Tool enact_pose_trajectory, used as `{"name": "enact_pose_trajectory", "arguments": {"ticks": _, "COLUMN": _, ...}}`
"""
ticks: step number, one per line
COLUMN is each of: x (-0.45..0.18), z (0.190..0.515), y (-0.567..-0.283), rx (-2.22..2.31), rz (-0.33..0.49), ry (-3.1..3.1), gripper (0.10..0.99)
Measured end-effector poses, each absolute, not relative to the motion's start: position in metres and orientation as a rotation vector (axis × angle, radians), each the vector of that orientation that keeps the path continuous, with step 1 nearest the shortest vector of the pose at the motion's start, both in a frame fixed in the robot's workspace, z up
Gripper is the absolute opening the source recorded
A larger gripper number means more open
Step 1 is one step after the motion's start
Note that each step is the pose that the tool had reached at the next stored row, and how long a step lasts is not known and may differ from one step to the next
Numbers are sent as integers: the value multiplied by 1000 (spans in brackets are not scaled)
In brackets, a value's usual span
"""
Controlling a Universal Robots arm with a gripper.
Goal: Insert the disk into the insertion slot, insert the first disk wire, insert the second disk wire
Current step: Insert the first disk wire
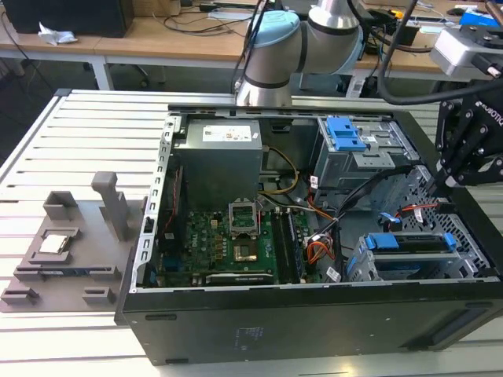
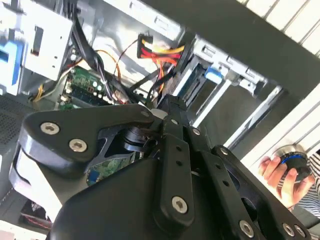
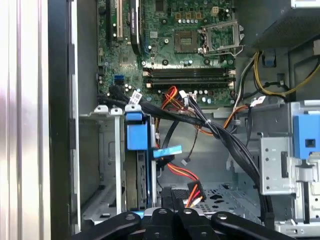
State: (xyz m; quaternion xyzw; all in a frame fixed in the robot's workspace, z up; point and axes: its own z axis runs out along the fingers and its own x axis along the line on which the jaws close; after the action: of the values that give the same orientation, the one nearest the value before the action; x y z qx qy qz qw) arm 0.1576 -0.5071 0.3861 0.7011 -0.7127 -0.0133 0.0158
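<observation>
Exterior view: disk (image 1: 409,242) sits inside insertion slot (image 1: 363,267), in the open computer case (image 1: 236,330) at the exterior view's right. My end effector (image 1: 446,182) hangs above it, clenched; can't tell if it pinches anything. First wrist view: end effector (image 3: 172,196) near disk (image 3: 138,137), red-yellow wires (image 3: 180,175) ending beside its tip. Second wrist view: a hand (image 2: 276,172) outside the case

Robotics lab/workshop; robot arm (image 1: 271,47) w/ gripper (image 1: 438,179) stands at far edge of slotted alu. table (image 1: 86,133); open PC tower (image 1: 275,330) lies on the table, grey parts fixture (image 1: 47,267) beside it; wooden benches (image 1: 173,43) behind w/ cables, misc. gear; person's hand (image 2: 280,170) in second wrist view.
</observation>
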Motion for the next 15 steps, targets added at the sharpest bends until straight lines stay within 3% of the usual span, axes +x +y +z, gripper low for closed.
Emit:
{"name": "enact_pose_trajectory", "arguments": {"ticks": 13, "x": 185, "z": 374, "y": -501, "rx": 2177, "rz": -36, "ry": -2212, "gripper": 106}}
{"name": "enact_pose_trajectory", "arguments": {"ticks": 15, "x": 185, "z": 374, "y": -501, "rx": 2177, "rz": -36, "ry": -2212, "gripper": 169}}
